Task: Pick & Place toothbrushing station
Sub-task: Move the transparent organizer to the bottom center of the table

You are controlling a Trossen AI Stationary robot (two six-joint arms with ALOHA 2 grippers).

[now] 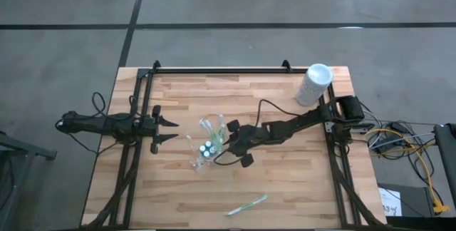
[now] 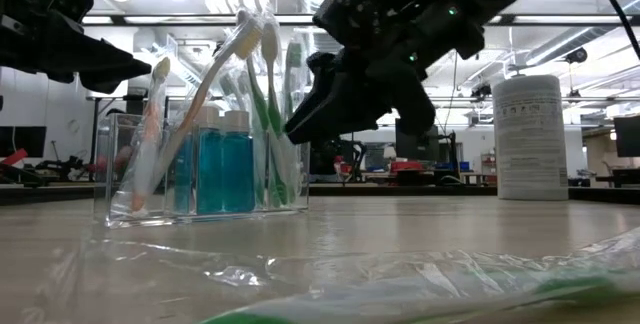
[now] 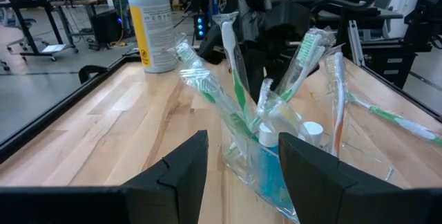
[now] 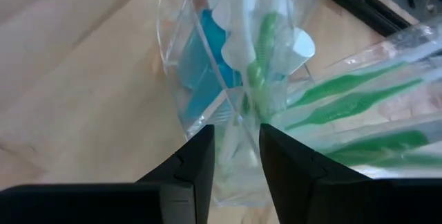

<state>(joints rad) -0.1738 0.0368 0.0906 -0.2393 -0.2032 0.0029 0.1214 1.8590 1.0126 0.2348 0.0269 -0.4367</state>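
Right claw, mid-frame, is part open and empty beside the clear holder.

The high view looks straight down on the whole table from far above. The low view sits at tabletop height, looking level across it, close to the clear holder. The left wrist view faces that holder from nearby; the right wrist view hangs just over it. All four share the holder
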